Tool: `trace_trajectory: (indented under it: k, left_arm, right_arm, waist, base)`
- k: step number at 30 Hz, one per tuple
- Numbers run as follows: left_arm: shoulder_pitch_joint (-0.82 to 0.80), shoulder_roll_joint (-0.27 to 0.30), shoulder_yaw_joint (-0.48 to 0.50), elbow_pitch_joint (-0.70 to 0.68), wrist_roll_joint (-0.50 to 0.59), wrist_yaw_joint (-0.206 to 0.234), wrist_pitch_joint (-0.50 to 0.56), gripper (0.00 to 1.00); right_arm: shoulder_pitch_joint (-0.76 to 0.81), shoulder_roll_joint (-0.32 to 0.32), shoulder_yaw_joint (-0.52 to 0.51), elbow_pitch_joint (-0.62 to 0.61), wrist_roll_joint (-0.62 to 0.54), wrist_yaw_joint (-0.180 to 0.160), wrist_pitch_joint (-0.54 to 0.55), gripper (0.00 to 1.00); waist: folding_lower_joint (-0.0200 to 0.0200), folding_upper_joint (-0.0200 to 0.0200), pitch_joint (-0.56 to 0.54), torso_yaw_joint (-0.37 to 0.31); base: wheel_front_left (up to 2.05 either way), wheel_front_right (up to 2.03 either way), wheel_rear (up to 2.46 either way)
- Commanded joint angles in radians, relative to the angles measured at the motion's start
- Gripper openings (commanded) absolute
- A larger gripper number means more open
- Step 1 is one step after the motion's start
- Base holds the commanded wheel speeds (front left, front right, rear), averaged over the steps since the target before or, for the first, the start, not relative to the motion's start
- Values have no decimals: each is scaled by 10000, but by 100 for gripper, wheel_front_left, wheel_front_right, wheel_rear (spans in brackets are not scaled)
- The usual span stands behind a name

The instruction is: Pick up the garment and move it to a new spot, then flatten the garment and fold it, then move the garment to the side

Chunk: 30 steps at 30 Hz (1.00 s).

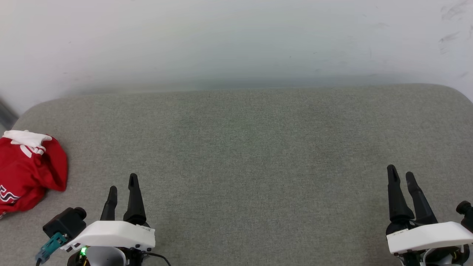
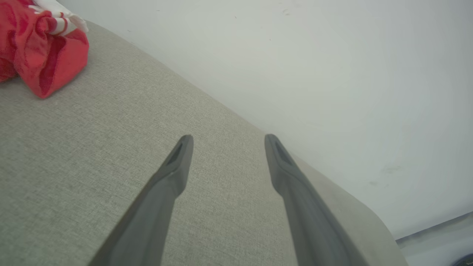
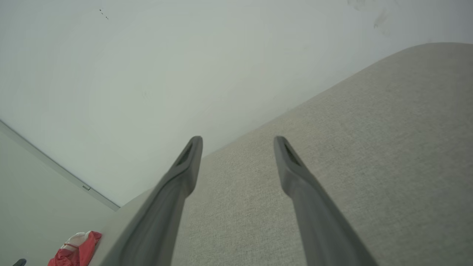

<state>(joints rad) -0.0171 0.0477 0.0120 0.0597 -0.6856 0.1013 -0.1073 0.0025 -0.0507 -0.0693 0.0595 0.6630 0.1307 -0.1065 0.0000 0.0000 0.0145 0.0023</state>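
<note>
Garment [image 1: 27, 168]: soft red jersey, white sleeve, striped trim, bunched at left edge of grey woven cushion [image 1: 240, 147]; lettering [image 1: 6, 194] partly hidden, unreadable. Left gripper [image 1: 122, 182], right gripper [image 1: 400, 170]: fingers spread, empty.
</note>
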Motion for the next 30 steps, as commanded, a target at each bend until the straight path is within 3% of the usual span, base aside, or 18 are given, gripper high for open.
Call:
trace_trajectory:
  k: [1,30]
  left_arm:
    - [1,24,-26,-160,295,58,-82,100]
    - [336,34,-616,-471,3570,298,-835,100]
  right_arm:
    - [-24,-2,26,-186,-294,0,-87,100]
    - [400,3,150,-546,-3586,0,-834,100]
  waist:
    - [0,0,-2,-3]
    - [0,0,10,13]
  base:
    - [0,0,0]
    - [0,0,0]
